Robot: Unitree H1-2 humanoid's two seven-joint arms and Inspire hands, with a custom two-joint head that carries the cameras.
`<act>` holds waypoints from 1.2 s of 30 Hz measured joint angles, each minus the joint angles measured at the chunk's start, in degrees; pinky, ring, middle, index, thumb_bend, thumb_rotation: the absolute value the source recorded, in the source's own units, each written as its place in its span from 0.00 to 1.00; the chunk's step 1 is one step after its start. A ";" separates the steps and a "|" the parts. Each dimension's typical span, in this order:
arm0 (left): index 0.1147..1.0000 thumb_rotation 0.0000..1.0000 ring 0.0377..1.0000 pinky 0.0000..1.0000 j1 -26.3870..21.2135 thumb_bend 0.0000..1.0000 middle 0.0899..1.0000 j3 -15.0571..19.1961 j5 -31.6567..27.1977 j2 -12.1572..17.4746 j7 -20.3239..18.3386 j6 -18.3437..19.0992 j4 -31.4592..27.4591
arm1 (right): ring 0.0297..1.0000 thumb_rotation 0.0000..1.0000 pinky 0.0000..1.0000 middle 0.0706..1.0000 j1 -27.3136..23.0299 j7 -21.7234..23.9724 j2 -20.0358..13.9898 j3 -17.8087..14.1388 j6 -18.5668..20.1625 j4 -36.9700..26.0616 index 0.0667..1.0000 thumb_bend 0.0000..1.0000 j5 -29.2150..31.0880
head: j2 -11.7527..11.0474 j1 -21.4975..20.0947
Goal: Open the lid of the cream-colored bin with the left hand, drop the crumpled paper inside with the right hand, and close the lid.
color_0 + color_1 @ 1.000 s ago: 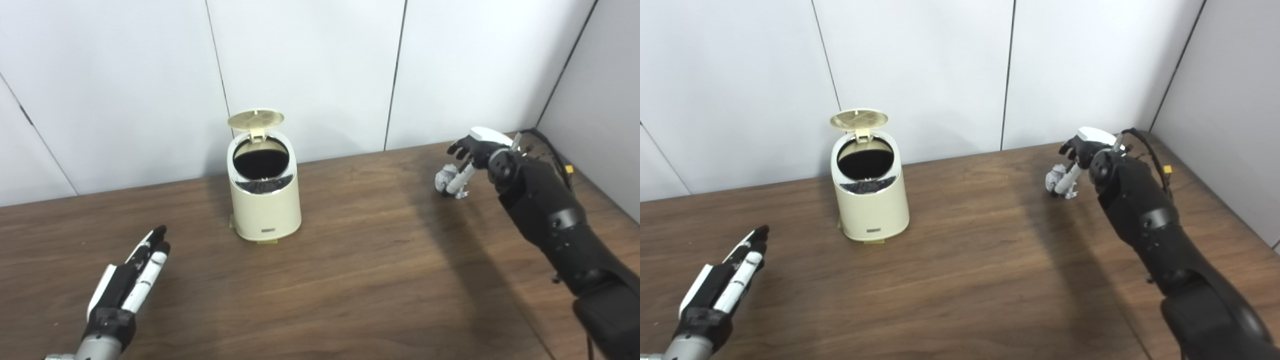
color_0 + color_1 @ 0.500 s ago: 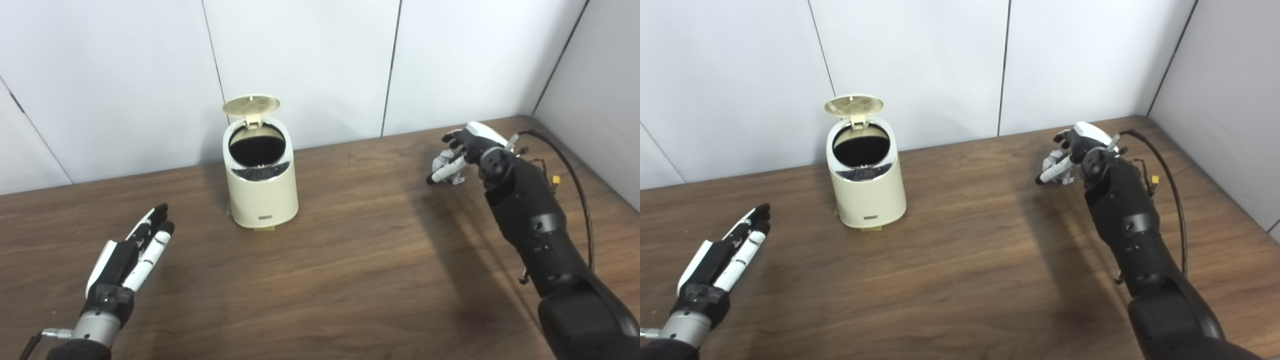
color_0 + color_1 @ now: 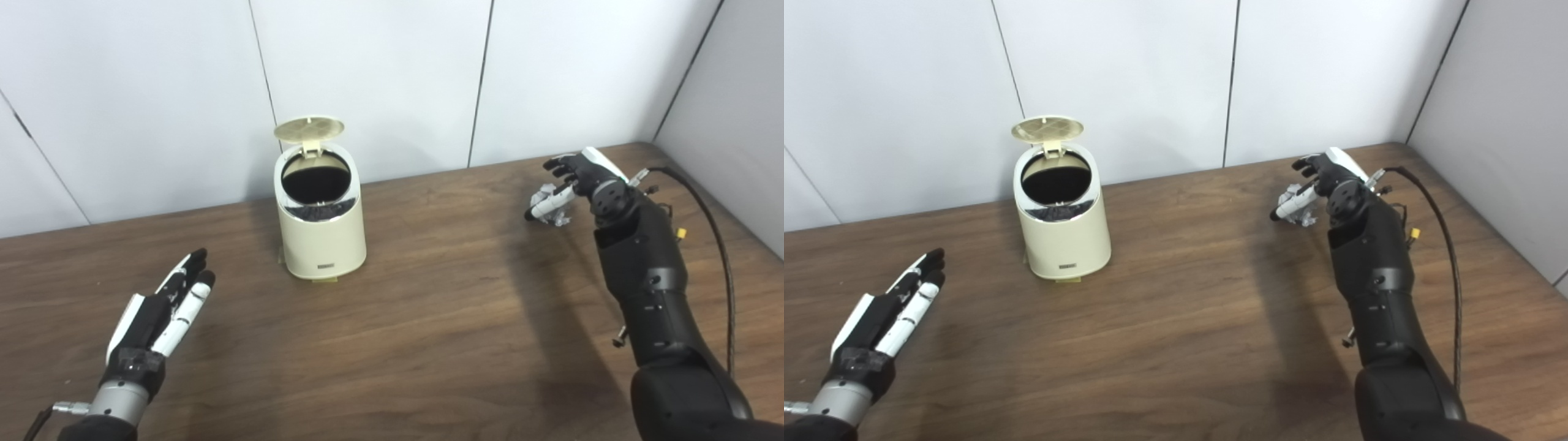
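At table's right, right hand (image 3: 572,184) is over crumpled paper (image 3: 547,202); bin (image 3: 320,214) lid (image 3: 309,128) up

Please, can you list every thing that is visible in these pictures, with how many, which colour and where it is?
bin: one, cream-colored, on the far left-centre of the table, near the wall, its opening uncovered
lid: one, cream, hinged up at the back of the bin, open
crumpled paper: one, white-grey, far right of the table, under the right hand
table: one, dark brown wood, fills the lower picture
wall panels: white-grey, behind and at the right of the table
cable: one, black, along the right arm
left hand: one, black and white, near left, fingers straight, holds nothing
right hand: one, black and white, far right, over the paper; a firm grasp cannot be confirmed
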 measured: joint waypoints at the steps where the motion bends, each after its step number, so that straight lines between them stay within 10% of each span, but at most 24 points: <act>1: 1.00 0.76 1.00 1.00 0.00 0.47 0.97 -0.01 0.03 0.00 -0.01 0.00 0.00 | 0.81 0.09 0.76 0.82 0.01 0.04 -0.10 0.18 0.00 -0.14 0.83 0.95 -0.10 | 0.09 -0.17; 16: 1.00 0.76 1.00 1.00 0.00 0.46 0.97 -0.05 0.04 -0.03 0.01 -0.04 0.15 | 0.70 0.08 0.62 0.71 0.18 2.63 -2.66 6.33 0.00 -2.09 0.77 0.94 -5.03 | 0.35 -0.44; 22: 1.00 0.77 0.99 1.00 0.00 0.46 0.97 -0.08 0.11 -0.01 0.01 -0.07 0.27 | 0.51 0.08 0.40 0.56 0.85 2.64 -3.30 9.16 0.00 -2.05 0.75 0.94 -6.51 | 0.53 -0.44; 29: 1.00 0.76 1.00 1.00 0.00 0.47 0.97 -0.07 0.10 -0.01 0.00 -0.07 0.27 | 0.73 0.13 0.69 0.74 0.91 3.70 -3.90 9.74 0.00 -1.31 0.74 0.94 -7.30 | 0.79 -0.35; 36: 1.00 0.77 0.99 1.00 0.00 0.47 0.97 -0.07 0.10 0.01 -0.01 -0.06 0.27 | 0.75 0.14 0.68 0.76 1.56 5.29 -4.99 12.17 -0.01 -1.40 0.73 0.93 -8.04 | 0.97 -0.44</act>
